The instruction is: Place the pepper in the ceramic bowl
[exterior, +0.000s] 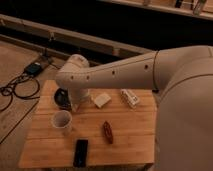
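Observation:
The pepper (107, 132) is small, dark red-brown and tapered; it lies on the wooden table (130, 125) right of centre, towards the front. The ceramic bowl (61, 97) is dark and round, at the table's back left, partly hidden behind my arm. My arm reaches from the right across the table's back, and my gripper (76, 104) hangs down at its end, just right of the bowl and higher than the cup. The gripper is well apart from the pepper.
An off-white cup (62, 121) stands front left of the bowl. A black flat slab (80, 152) lies near the front edge. A pale block (102, 99) and a white bottle (130, 97) lie at the back. Cables (20, 85) lie on the floor at left.

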Controlling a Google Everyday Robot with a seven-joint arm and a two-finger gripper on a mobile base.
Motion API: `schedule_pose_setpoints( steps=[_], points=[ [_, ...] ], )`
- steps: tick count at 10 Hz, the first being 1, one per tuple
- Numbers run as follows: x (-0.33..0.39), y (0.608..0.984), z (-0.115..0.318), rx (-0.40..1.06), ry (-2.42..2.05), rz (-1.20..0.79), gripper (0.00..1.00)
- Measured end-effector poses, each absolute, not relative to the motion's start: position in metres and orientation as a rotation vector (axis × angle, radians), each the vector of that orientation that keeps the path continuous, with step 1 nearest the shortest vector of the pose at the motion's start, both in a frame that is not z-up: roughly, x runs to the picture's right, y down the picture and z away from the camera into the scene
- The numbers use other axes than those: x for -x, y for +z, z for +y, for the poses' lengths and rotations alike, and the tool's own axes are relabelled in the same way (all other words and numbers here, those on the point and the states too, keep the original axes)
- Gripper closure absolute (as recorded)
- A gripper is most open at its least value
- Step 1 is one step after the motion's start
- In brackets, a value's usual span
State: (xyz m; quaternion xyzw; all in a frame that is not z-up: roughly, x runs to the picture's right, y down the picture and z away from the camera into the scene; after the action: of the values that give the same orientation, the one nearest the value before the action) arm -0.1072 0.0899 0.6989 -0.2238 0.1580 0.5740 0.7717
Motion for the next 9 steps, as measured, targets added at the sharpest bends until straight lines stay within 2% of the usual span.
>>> schedule_pose_setpoints(
  steps=[4, 9],
  points=[
    [0.107, 0.690, 0.109, 0.535, 1.218, 0.366, 0.35],
    [0.105, 0.689, 0.110, 0.553, 1.214, 0.390, 0.35]
  ],
)
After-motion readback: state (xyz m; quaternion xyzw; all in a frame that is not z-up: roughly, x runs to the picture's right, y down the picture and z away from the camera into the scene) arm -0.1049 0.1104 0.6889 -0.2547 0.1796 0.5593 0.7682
